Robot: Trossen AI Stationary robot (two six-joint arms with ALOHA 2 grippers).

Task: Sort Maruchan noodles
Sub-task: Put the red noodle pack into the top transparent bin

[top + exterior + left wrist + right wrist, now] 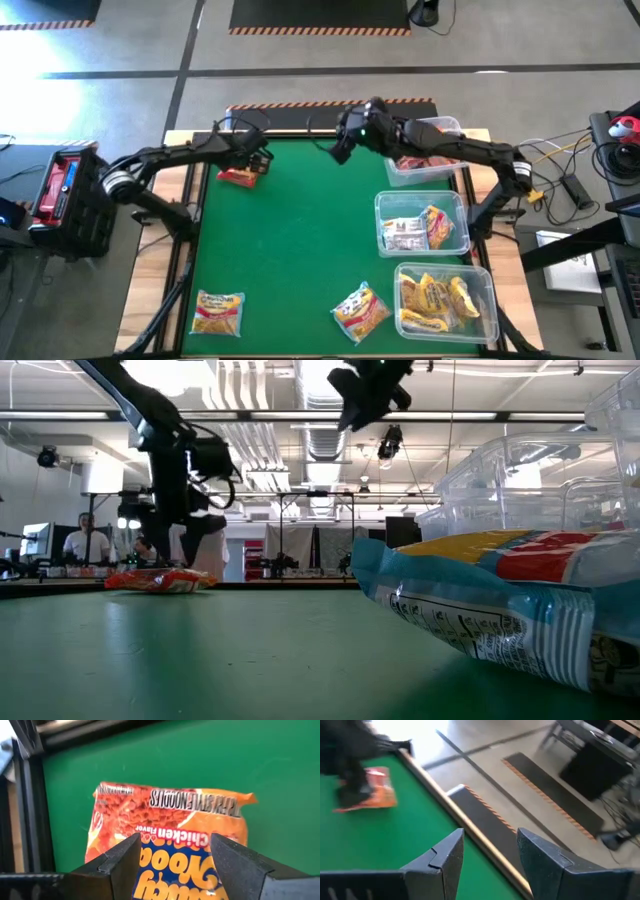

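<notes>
Two spread left fingers (122, 862) straddling orange noodle packet (170, 827), seemingly ungripped, right fingers (445, 857) apart, empty

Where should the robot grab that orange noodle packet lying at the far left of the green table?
Probably across its flat middle, from straight above. The orange packet lies flat on the table, and the left gripper hangs over it, fingers open on either side.

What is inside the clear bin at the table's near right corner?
The near right bin holds several yellow noodle packets, piled and overlapping. How many there are, and whether anything lies beneath them, cannot be seen because the top packets cover the rest.
</notes>
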